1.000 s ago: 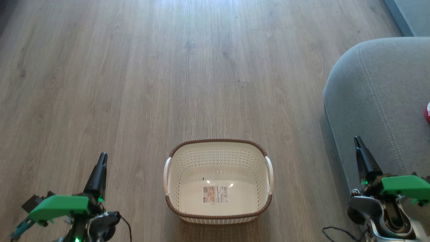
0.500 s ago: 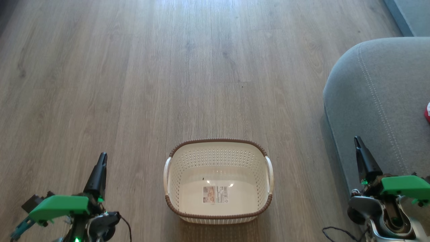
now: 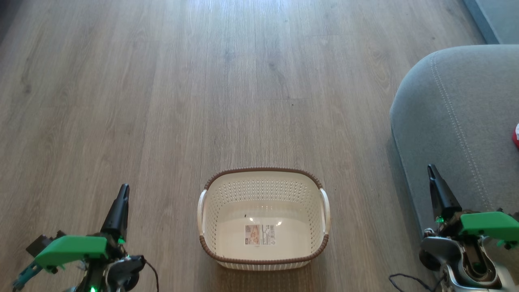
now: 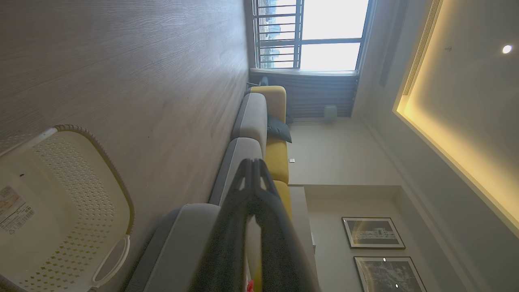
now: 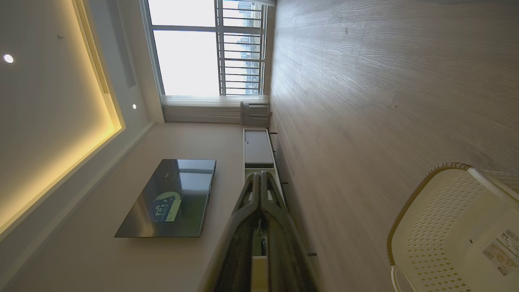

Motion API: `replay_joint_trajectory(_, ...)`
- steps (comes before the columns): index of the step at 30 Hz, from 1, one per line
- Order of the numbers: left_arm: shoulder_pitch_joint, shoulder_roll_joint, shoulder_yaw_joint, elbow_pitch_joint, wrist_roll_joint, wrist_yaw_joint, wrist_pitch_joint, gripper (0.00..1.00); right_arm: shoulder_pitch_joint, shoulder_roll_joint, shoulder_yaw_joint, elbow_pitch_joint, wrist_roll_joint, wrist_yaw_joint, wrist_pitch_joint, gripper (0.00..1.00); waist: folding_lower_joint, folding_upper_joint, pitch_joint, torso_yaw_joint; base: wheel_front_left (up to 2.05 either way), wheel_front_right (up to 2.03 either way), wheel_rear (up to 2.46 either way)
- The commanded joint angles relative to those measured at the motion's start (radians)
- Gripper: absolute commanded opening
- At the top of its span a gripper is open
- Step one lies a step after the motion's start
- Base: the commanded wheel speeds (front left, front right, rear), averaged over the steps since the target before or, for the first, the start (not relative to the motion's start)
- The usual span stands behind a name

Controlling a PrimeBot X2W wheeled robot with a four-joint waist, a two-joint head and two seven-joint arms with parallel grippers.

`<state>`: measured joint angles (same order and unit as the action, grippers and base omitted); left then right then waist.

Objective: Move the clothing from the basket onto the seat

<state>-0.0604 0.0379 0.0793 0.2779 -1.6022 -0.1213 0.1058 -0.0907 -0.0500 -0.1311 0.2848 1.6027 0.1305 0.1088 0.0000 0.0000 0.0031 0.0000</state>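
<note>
The cream basket [image 3: 263, 174] with a brown rim stands on the wood floor at bottom centre, holding nothing but its label; it also appears as the basket [image 4: 93, 170] in the left wrist view and the basket [image 5: 429, 211] in the right wrist view. The grey seat [image 3: 458, 121] fills the right side. A sliver of red and white clothing [image 3: 515, 136] lies on it at the frame's right edge. My left gripper [image 3: 123, 188] is shut, left of the basket. My right gripper [image 3: 431, 168] is shut, over the seat, near its left edge. Both hold nothing.
Bare wood floor stretches ahead and to the left. The left wrist view shows a grey and yellow sofa [image 4: 259, 121] running toward a window. A wall television [image 5: 170, 198] and a low cabinet [image 5: 257, 146] show in the right wrist view.
</note>
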Motion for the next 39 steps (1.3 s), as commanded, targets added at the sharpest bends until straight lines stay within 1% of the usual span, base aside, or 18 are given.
replay_joint_trajectory(1,-0.048,0.012,0.035,-0.033,-0.006,-0.009,0.008,0.00,-0.017,0.000,0.017,-0.040,0.006,0.000,0.005,0.00,0.0000,0.0000,0.000,0.000,0.00,0.00,0.00)
replay_joint_trajectory(39,-0.048,0.012,0.034,-0.033,-0.006,-0.009,0.007,0.00,-0.017,0.000,0.017,-0.040,0.006,0.000,0.004,0.00,0.0000,0.0000,0.000,0.000,0.00,0.00,0.00)
